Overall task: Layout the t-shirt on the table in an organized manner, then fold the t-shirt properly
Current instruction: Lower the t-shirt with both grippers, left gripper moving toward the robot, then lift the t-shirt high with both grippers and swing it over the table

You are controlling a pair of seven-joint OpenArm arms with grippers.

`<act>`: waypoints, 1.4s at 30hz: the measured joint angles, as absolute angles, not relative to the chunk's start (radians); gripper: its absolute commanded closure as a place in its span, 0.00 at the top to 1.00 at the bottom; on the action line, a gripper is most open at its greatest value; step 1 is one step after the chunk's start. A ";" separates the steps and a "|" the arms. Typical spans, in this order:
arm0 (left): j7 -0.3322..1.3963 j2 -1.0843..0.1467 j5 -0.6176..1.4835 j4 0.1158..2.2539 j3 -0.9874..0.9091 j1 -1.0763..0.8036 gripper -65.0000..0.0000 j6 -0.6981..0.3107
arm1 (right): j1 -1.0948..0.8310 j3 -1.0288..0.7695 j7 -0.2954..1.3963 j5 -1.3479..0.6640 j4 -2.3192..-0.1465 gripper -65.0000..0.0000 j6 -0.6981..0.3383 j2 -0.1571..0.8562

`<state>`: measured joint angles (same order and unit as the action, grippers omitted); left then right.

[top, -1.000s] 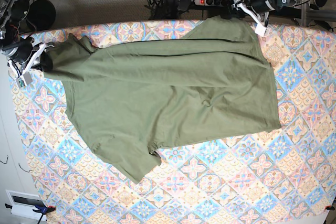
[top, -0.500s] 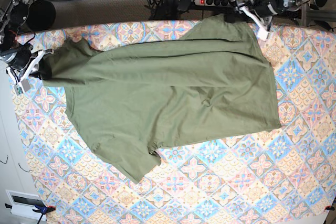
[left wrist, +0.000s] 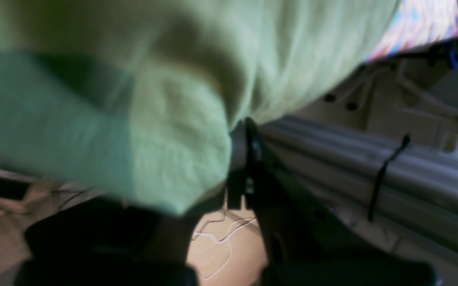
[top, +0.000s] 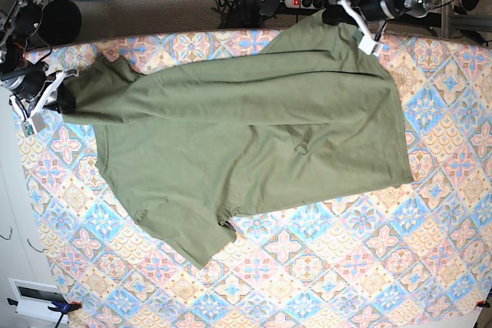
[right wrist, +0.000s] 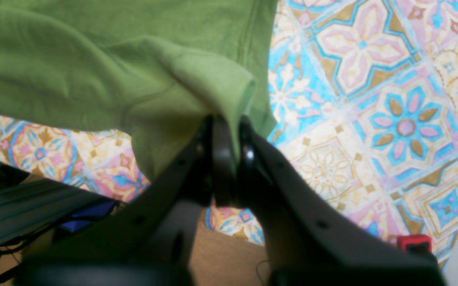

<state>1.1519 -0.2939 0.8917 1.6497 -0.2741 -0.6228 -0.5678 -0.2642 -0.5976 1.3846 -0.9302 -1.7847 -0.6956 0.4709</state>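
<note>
The shirt [top: 246, 140] lies spread across the bench [top: 346, 266], soft, light and limp. My right hand [right wrist: 229, 131] is clamped on a folded edge, my left hand [left wrist: 239, 155] closed on the far corner. I'd grip doubled hems; single layers would sag.

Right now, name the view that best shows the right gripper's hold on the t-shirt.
Right wrist: the right gripper is sharp, pinching a t-shirt fold. Base shows it small at the shirt's corner; left wrist doesn't show it.
</note>
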 measured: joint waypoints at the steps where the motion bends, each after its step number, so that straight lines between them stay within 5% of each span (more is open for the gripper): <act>1: 1.152 -0.311 0.916 1.681 -0.274 -0.641 0.00 -0.569 | -0.264 -0.598 1.385 -0.931 -1.785 0.01 -0.696 0.471; 20: 1.283 -0.469 1.100 1.830 -0.695 -0.684 0.00 -0.581 | -0.305 -0.553 1.412 -0.947 -1.788 0.01 -0.697 0.466; 42: 1.413 -0.531 1.151 1.892 -0.696 -0.718 0.00 -0.580 | -0.510 -0.549 1.407 -1.042 -1.871 0.01 -0.696 0.482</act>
<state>1.4132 -0.5308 1.1515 1.8915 -0.6960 -0.7177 -0.5797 -0.5102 -0.5491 1.4071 -1.0420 -1.8706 -0.6956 0.4820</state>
